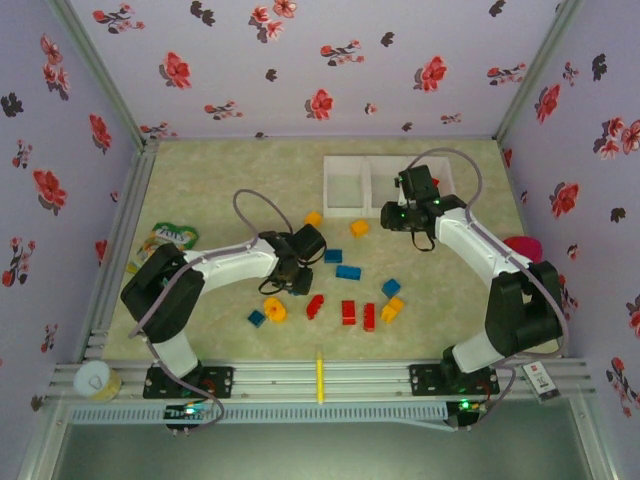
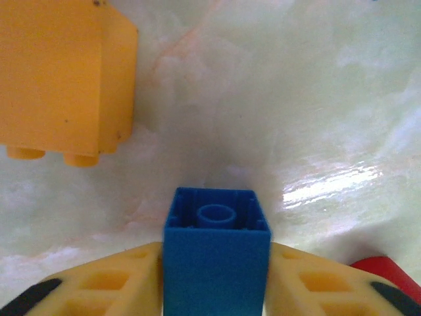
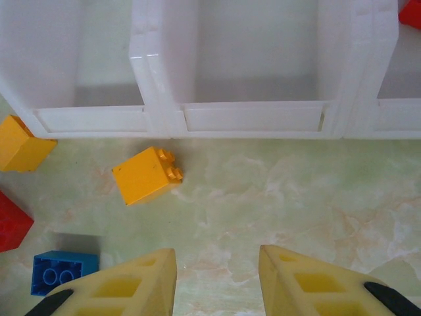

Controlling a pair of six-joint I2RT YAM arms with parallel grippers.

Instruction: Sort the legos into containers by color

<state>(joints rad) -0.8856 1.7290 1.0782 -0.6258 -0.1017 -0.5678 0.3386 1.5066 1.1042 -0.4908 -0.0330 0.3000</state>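
Note:
My left gripper (image 2: 217,257) is shut on a small blue lego (image 2: 217,243), hollow side facing the camera, just above the table. An orange-yellow lego (image 2: 59,72) lies ahead to its left. In the top view this gripper (image 1: 288,275) sits left of the scattered legos: blue (image 1: 348,272), red (image 1: 348,312) and orange-yellow (image 1: 392,309). My right gripper (image 3: 217,263) stands open with nothing between its fingers, close in front of the white containers (image 3: 256,118). A yellow lego (image 3: 145,174) lies ahead to its left, a blue one (image 3: 59,271) nearer. The containers (image 1: 345,208) stand at the back.
A green-yellow snack packet (image 1: 165,240) lies by the left wall. A thin yellow stick (image 1: 320,380) rests on the front rail, a tape roll (image 1: 95,380) at the front left corner. A pink object (image 1: 520,245) sits by the right wall. Flowered walls enclose the table.

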